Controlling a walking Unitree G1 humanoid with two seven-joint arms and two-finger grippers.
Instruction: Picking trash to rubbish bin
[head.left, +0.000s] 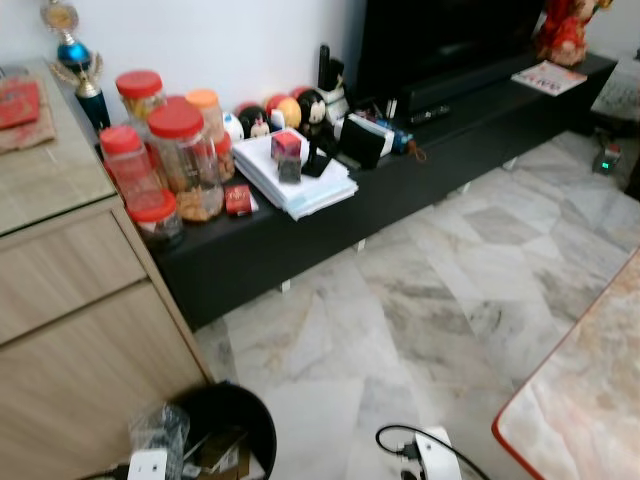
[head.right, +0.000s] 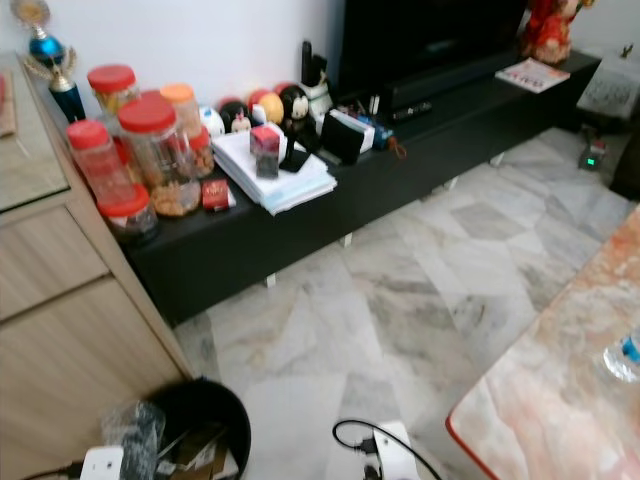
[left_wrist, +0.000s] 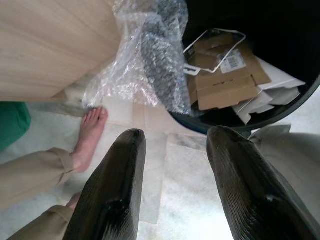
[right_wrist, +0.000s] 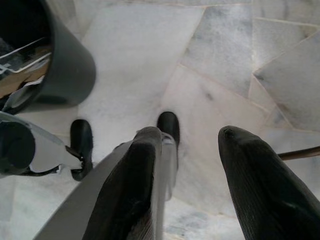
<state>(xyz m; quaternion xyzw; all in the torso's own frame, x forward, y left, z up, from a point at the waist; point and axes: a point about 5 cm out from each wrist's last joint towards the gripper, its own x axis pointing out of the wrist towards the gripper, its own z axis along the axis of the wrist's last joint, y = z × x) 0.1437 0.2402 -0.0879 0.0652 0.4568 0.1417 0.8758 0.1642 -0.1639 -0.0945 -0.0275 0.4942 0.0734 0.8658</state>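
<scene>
Both grippers hang spread and empty: the left gripper (left_wrist: 172, 185) hovers beside the black bin (left_wrist: 280, 107), where bubble wrap (left_wrist: 145, 60) drapes half over its rim, seemingly just released; the right gripper (right_wrist: 192, 182) idles above bare floor (right_wrist: 210, 65).

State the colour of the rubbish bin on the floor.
Black: the rubbish bin, clearest in the left eye view.
</scene>
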